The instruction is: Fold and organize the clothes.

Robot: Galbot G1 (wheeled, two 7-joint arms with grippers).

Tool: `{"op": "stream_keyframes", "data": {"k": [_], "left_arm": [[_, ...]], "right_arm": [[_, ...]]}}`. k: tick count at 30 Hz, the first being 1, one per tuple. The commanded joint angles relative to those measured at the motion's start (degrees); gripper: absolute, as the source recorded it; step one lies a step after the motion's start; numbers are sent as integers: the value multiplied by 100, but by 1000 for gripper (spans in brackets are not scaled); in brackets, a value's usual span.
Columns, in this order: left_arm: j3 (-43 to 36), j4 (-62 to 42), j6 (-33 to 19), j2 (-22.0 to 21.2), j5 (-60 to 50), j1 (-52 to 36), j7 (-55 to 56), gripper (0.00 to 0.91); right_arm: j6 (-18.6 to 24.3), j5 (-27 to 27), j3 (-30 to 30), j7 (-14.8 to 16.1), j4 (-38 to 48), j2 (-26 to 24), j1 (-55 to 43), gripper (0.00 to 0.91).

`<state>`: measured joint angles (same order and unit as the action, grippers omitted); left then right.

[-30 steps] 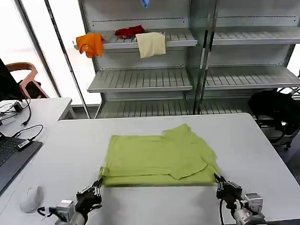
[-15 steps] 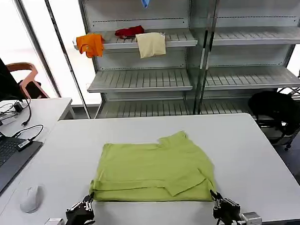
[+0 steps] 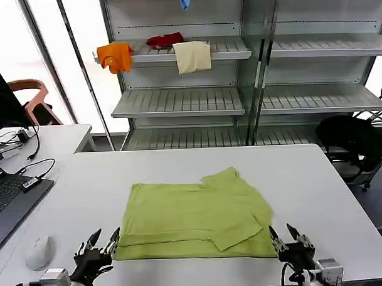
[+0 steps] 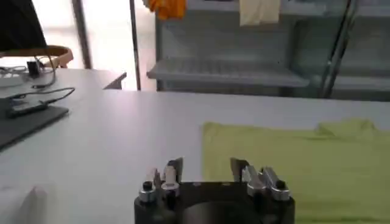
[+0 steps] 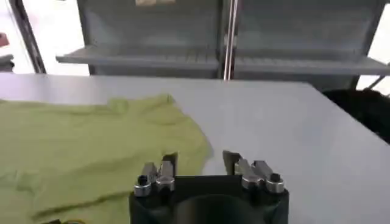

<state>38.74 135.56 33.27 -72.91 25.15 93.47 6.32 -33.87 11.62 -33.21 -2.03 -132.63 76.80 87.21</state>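
Observation:
The clothes, a lime T-shirt [image 3: 196, 215], lie folded flat on the white table [image 3: 318, 182], the hem toward the left and a sleeve folded over on the right. My left gripper [image 3: 103, 237] is open just off the shirt's front left corner. My right gripper [image 3: 283, 234] is open at the front right corner. In the left wrist view the left gripper [image 4: 207, 165] has nothing between its fingers, with the shirt [image 4: 292, 164] ahead. From the right wrist, the right gripper [image 5: 200, 159] is likewise open over the edge of the shirt [image 5: 91, 146].
A white mouse [image 3: 39, 252] and a laptop [image 3: 8, 199] sit at the table's left. Behind stands a grey shelf rack [image 3: 177, 102] holding orange [image 3: 114, 56], red [image 3: 164, 40] and cream [image 3: 192, 56] garments. A black bag [image 3: 349, 140] is at the right.
Both grippers pulled the shirt toward the front edge, then opened and let go of its front corners. The shirt now lies still.

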Motion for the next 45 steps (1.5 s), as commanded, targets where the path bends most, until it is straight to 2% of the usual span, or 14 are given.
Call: {"op": "stream_keyframes", "data": {"k": [1,3,6,13,19,33,40,41,42,43,44,45], "left_arm": [[46,-629,2,52,43,-1340,-553,907],[-142,-1136,9,317,158,-1945,-725,907],[-320,-1681,23,358,71,-2482,-1042,907],[-877,-3119,32,702,-189,-3575,-1295,907],[-1147,-3901,36,742,-302,-3965,-1395,907],[-1289,-4467,32,711,-571,-4172,-1500,907],[-1322,-4690,29,670,-865,-4228,-1514,907],[-1321,-4711,29,665,-968,-4212,-1563,907],[-1322,-4721,29,668,-1007,-4195,-1563,907],[-1322,-4722,28,666,-1044,-4184,-1566,836],[-1314,-4717,25,666,-1068,-4166,-1606,746],[-1314,-4708,25,669,-1072,-4155,-1613,474]], "right_arm": [[-18,-145,759,154,1480,44,-2151,907],[-29,-80,912,108,2156,119,-2676,907],[-38,-74,1154,-36,2807,172,-3348,907],[-46,-77,1414,-163,3882,384,-4041,907],[-51,-68,1484,-232,4141,402,-4150,907],[-36,-246,1436,-218,4733,574,-4255,907],[-31,-388,1449,-111,4795,621,-4268,907],[-30,-406,1454,-99,4802,621,-4265,877],[-29,-428,1458,-86,4812,621,-4261,786],[-27,-468,1458,-69,4831,626,-4257,705],[-27,-489,1451,-61,4846,630,-4254,595],[-26,-501,1444,-40,4857,637,-4251,312]]}}
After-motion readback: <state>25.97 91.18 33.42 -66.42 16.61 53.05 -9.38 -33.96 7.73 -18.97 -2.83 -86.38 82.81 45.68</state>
